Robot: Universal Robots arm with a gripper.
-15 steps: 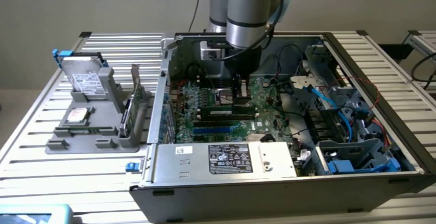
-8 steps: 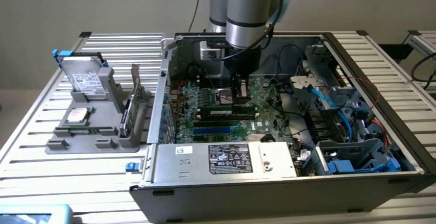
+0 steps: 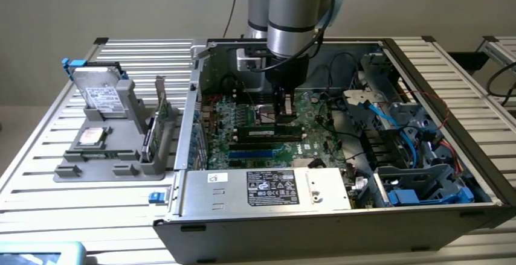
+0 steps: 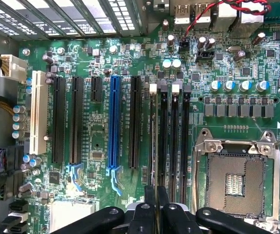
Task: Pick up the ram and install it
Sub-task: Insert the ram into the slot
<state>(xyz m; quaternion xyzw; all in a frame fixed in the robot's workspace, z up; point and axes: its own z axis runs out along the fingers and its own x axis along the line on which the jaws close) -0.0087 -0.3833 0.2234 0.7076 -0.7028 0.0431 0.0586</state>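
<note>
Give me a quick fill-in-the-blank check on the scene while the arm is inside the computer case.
1. The fingers are shut on the ___, edge-on at the memory slots.
2. Among the black expansion slots, one long slot is ___.
3. The CPU socket beside the memory slots is ___.
4. The hard drive stands on the grey holder at the exterior view's ___ of the case.
Missing words: ram; blue; empty; left.
</note>
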